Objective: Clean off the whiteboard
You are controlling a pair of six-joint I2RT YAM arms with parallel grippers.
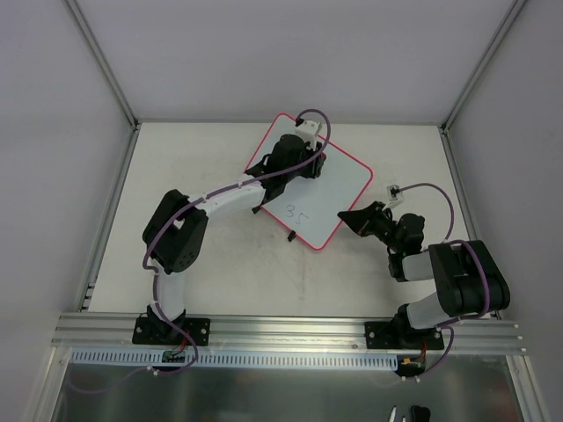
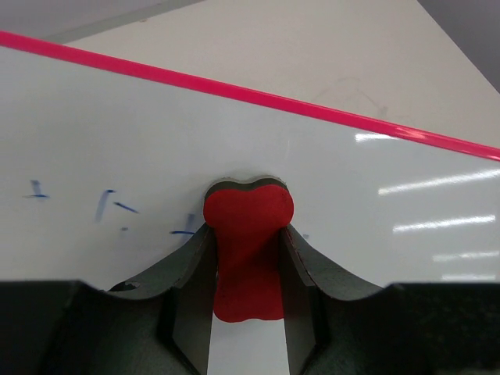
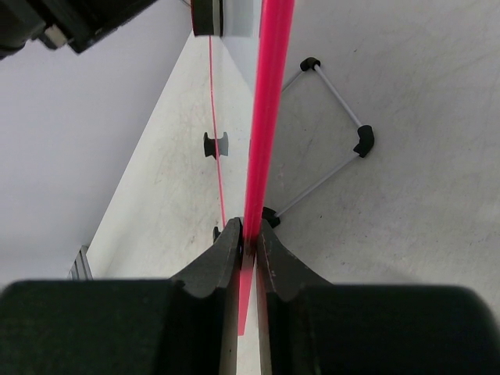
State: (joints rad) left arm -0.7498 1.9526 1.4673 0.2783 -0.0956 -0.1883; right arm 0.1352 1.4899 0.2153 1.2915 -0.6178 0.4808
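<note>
Your left claw is squeezing the eraser, right claw is pinching the whiteboard rim; pressing hard risks tipping it loose.

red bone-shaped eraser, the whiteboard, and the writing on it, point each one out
red bone-shaped eraser (image 2: pixel 248 242): left wrist view, its narrow waist
large white whiteboard with pink rim (image 1: pixel 347 189): top view, bare white patch near its right corner
dark handwritten 35 (image 1: pixel 295 214): top view, middle of the digits
</note>
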